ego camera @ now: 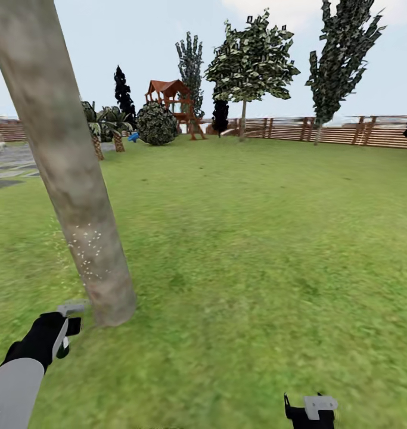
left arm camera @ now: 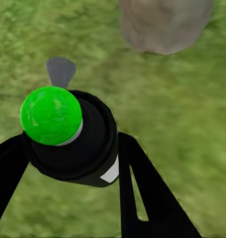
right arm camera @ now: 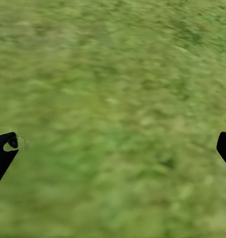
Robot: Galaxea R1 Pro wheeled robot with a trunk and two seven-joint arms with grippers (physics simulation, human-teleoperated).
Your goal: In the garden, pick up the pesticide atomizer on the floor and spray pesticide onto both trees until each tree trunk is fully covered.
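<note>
Clamped between our left gripper [left arm camera: 68, 163] fingers sits the pesticide atomizer [left arm camera: 68, 134], green cap toward the camera, grey nozzle aimed at the tree trunk [ego camera: 72, 179] just ahead, where droplets speckle the bark; our right gripper [right arm camera: 113, 148] hangs spread wide over grass [right arm camera: 113, 74], idle

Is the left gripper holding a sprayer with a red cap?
No, the left gripper is shut on the atomizer, whose rounded cap is bright green, seen in the left wrist view.
</note>
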